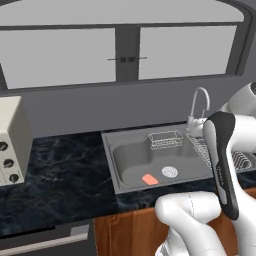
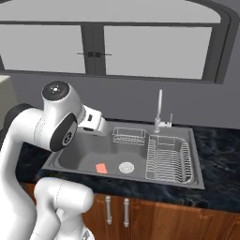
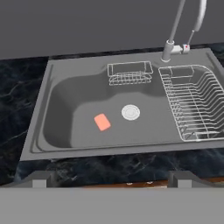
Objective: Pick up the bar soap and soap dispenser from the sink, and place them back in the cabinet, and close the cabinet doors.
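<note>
The gripper [image 3: 109,179] hung spread wide and empty in front of the sink [image 3: 43,87]; the bar soap [image 3: 102,122] lay just beside the drain [image 3: 130,112]. Fetching the soap seemed underway; next called for descending over it.

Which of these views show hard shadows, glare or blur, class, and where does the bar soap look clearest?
Left base view: flat even light, no glare on the sink. Right base view: soft shading inside the basin, window panes plain grey. Hand view: the bar soap looks largest and crisp, with no hard shadow.
</note>
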Controlling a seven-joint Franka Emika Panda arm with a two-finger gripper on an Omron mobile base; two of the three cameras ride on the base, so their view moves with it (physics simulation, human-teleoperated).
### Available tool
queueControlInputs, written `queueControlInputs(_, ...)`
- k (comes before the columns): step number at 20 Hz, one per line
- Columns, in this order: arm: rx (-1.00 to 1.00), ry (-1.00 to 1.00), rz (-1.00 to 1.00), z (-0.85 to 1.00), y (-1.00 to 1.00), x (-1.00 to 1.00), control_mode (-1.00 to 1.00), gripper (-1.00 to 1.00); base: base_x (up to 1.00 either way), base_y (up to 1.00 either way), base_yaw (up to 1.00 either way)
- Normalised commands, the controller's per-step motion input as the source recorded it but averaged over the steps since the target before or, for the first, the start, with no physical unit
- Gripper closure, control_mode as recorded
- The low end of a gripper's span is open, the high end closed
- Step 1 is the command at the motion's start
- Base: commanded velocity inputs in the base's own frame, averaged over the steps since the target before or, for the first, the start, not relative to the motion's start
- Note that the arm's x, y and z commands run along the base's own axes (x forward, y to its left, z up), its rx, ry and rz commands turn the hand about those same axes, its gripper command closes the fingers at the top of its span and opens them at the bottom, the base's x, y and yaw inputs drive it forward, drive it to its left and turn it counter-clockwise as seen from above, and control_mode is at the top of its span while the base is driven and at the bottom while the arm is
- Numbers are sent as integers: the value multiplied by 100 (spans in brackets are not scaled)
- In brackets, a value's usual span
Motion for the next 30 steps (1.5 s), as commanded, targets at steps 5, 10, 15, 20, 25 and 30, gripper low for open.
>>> queueControlInputs(5,0,0,0,0,0,0,100,-100,39,15,3)
queueControlInputs(10,0,0,0,0,0,0,100,-100,36,13,3)
queueControlInputs(15,0,0,0,0,0,0,100,-100,10,0,0)
queueControlInputs(20,0,0,0,0,0,0,100,-100,0,0,0)
queueControlInputs(25,0,0,0,0,0,0,100,-100,0,0,0)
queueControlInputs(30,0,0,0,0,0,0,100,-100,0,0,0)
